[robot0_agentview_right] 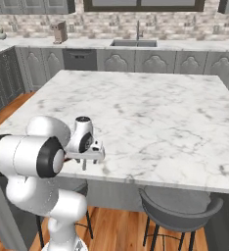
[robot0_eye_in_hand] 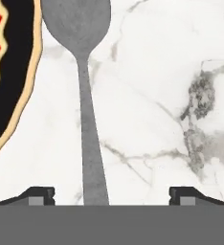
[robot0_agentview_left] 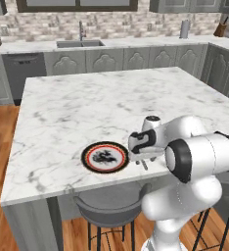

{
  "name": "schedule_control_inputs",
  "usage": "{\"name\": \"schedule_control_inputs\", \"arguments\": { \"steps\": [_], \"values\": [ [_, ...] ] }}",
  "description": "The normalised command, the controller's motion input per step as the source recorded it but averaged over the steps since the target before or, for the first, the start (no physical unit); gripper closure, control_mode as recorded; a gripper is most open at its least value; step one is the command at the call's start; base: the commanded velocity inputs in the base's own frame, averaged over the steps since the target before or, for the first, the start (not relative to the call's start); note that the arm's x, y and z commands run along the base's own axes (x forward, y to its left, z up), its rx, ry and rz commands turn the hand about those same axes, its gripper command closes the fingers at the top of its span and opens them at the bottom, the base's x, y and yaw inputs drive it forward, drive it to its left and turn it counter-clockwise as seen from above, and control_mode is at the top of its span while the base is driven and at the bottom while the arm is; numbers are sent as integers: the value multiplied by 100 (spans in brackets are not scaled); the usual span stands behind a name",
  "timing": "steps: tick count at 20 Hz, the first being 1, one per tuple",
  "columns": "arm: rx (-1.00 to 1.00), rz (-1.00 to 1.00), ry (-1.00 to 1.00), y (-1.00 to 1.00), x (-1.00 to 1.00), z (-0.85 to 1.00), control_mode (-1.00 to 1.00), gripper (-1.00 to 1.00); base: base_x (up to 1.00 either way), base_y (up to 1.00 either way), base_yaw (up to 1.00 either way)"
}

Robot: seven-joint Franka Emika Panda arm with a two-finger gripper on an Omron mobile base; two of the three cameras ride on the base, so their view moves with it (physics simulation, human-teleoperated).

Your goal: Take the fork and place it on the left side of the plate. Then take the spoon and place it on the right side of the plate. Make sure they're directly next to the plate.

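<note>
The spoon (robot0_eye_in_hand: 87, 95) lies flat on the marble just right of the plate (robot0_eye_in_hand: 18, 76), its oval bowl at the top of the hand view and its thin handle running down between my fingertips. My gripper (robot0_eye_in_hand: 112, 196) hangs open just above it, the fingers (robot0_eye_in_hand: 39, 195) wide apart and clear of the handle. From the left base view, the gripper (robot0_agentview_left: 142, 161) points down at the right rim of the black, red and white plate (robot0_agentview_left: 88, 156), near the island's front edge. The gripper (robot0_agentview_right: 89, 161) also shows low over the counter. The fork is out of view.
The marble island (robot0_agentview_left: 111, 98) stretches far back and to the right of the plate. Grey stools (robot0_agentview_left: 106, 206) stand under its front edge. A back counter with a sink (robot0_agentview_left: 80, 43) runs along the wall.
</note>
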Motion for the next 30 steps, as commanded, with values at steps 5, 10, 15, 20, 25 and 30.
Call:
{"name": "schedule_control_inputs", "arguments": {
  "steps": [5, 10, 15, 20, 25, 30],
  "values": [
    [9, -1, -7, -20, -74, 57, -100, -100, 0, 0, 0],
    [6, 0, -7, 2, -48, 97, -100, -100, 0, 0, 0],
    [1, 0, -6, 4, -48, 100, -100, -100, 0, 0, 0],
    [0, 0, -11, 0, -60, 96, -100, -100, 0, 0, 0],
    [0, 2, -4, -18, -68, 50, -100, -100, 0, 0, 0],
    [0, 0, 0, -2, -35, 16, -100, -100, 0, 0, 0]
  ]
}}
